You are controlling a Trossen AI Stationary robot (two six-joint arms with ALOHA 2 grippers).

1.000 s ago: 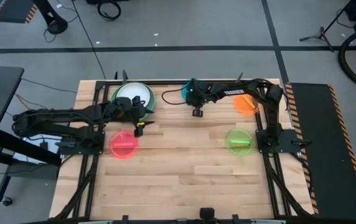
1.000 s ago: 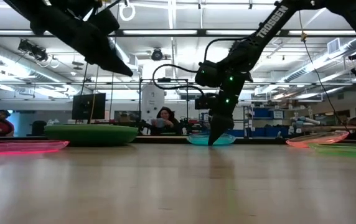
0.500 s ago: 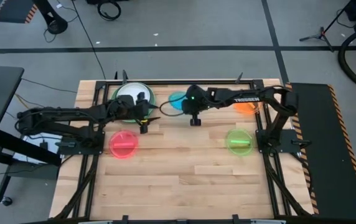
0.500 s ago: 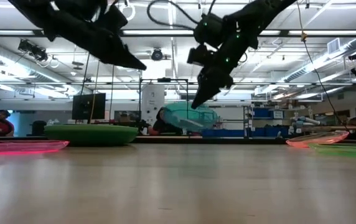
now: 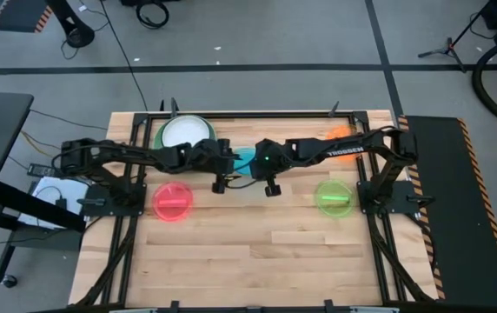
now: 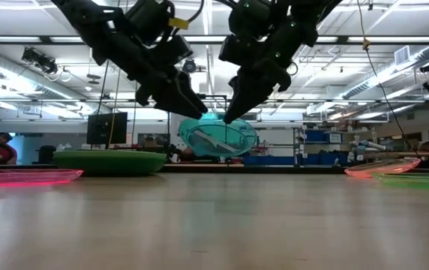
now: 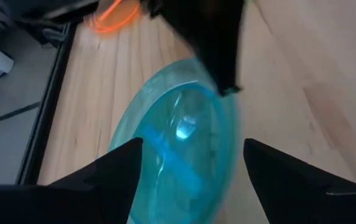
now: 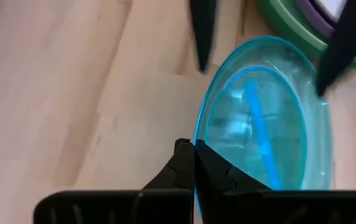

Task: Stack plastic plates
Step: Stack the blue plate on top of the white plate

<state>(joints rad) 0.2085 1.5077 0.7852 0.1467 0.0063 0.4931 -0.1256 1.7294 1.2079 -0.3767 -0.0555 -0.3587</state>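
a: blue see-through plate [image 6: 218,138] is up off the bench [image 5: 257,243], tilted, mid bench near the far side.
b: who has it?
a: right tool [image 8: 193,163], pressed together on the plate's rim. left tool [image 7: 190,162] is spread, one finger on each side of the plate, not gripping.
b: the rest?
a: green plate stack [image 5: 185,135] with a white plate on top sits far left, red plate [image 5: 172,202] near left, lime plate [image 5: 334,196] near right, orange plate [image 5: 339,135] far right, partly behind the right arm.
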